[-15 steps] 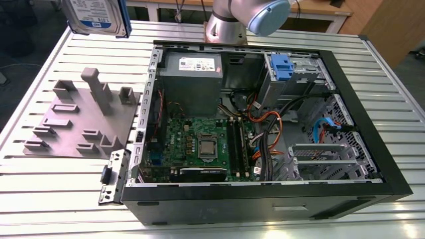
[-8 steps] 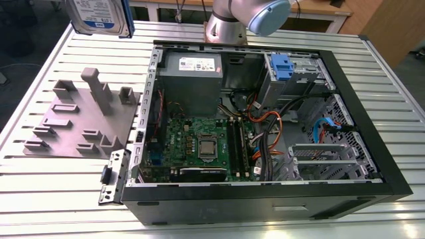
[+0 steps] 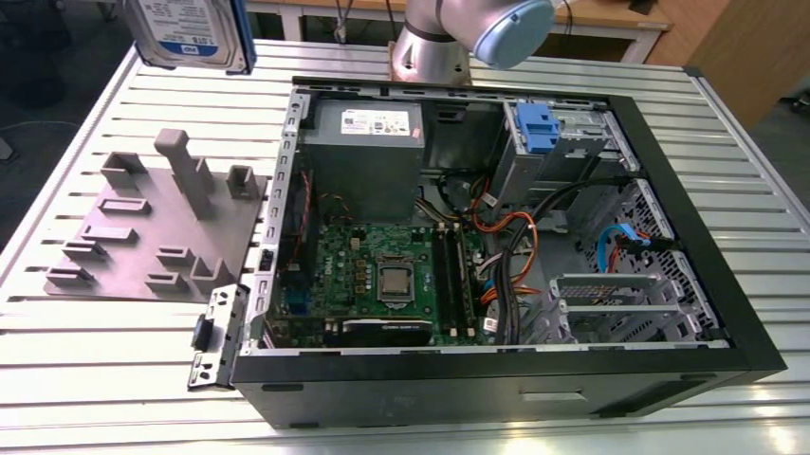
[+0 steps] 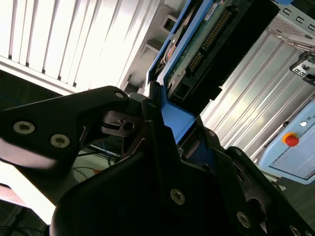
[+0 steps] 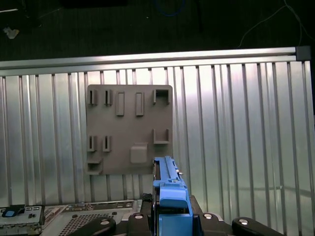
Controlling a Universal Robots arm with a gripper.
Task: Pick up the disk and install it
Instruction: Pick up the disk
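A bench (image 3: 101, 379) of ribbed silver aluminium slats carries everything. In the exterior view, a flat grey plastic fixture plate (image 3: 152, 227) with upright posts and slotted blocks lies on it at 9 o'clock. Just beside that, a black rectangular computer tower case (image 3: 481, 389) lies on its side with the open side up, spreading from the centre towards 4 o'clock. The first wrist view shows the same plate (image 5: 129, 130) flat on the slats (image 5: 236, 123).

The arm is a smooth silver-grey metal tube (image 3: 424, 47) topped by a rounded pale blue plastic joint cap (image 3: 513, 33), and its matte black angular gripper (image 4: 170, 123) carries small silver screw heads (image 4: 23, 128) sunk in round recesses across its plates.
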